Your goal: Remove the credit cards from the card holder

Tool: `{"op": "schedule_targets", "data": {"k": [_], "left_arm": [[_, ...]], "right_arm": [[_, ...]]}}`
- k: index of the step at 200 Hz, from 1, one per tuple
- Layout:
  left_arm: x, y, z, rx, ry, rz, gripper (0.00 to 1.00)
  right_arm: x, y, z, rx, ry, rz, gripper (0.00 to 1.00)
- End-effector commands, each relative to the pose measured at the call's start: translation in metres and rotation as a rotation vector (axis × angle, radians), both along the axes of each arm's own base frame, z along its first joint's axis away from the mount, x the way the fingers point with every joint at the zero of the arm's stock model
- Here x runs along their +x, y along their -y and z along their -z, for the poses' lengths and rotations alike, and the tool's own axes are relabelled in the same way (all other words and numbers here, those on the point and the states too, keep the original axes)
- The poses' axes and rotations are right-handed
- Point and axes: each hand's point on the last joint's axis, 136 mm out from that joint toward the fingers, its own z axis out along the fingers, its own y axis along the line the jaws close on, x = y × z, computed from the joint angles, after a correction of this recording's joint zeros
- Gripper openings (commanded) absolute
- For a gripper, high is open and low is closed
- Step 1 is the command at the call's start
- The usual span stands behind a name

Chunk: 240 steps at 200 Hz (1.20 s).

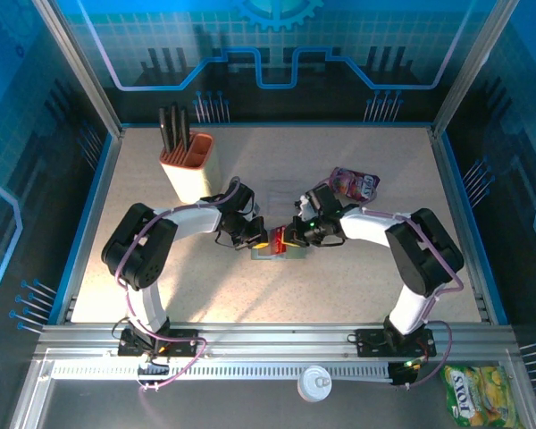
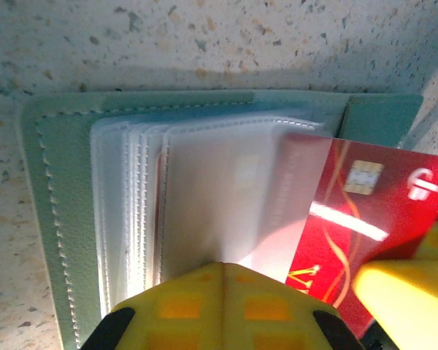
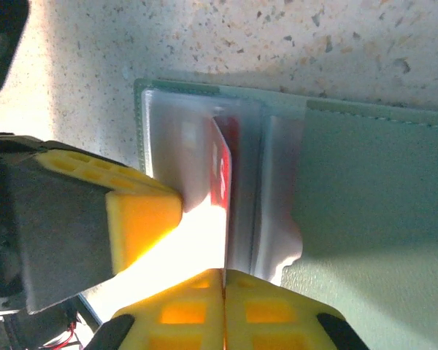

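The right claw point(image 3: 224, 275) clamps a red card point(image 2: 350, 219) half veiled by cloudy sleeves point(image 2: 204, 189) in the holder point(image 2: 58, 219); left claw point(image 2: 223, 270) closed.

Left arm point(image 1: 189, 220) and right arm point(image 1: 375, 225) hem the card holder point(image 1: 277, 256); cup point(image 1: 189, 172) and pouch point(image 1: 355, 184) behind, bare table point(image 1: 268, 299) nearer.
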Motion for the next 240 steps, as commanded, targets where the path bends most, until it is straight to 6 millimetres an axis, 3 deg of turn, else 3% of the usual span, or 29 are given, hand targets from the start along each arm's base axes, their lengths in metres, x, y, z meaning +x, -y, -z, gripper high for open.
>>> {"op": "schedule_targets", "data": {"k": [1,82,155,192,240], "left_arm": [[-0.005,-0.004,-0.002,0.026,-0.003,0.011,0.0],[0.014,0.005,-0.047,-0.068,0.118,-0.002,0.08],[0.022,-0.012,-0.073,-0.067,0.197,-0.022,0.12],[0.018,-0.021,-0.085,-0.044,0.227,-0.007,0.12],[0.008,-0.034,-0.089,-0.03,0.235,-0.039,0.12]], "right_arm": [[-0.001,0.014,-0.006,-0.056,0.021,0.003,0.09],[0.01,0.031,-0.035,-0.23,0.139,-0.141,0.03],[0.011,0.044,-0.062,-0.459,0.391,-0.667,0.0],[0.027,0.052,-0.063,-0.558,0.461,-0.837,0.01],[0.037,0.037,-0.079,-0.515,0.631,-1.081,0.0]]}}
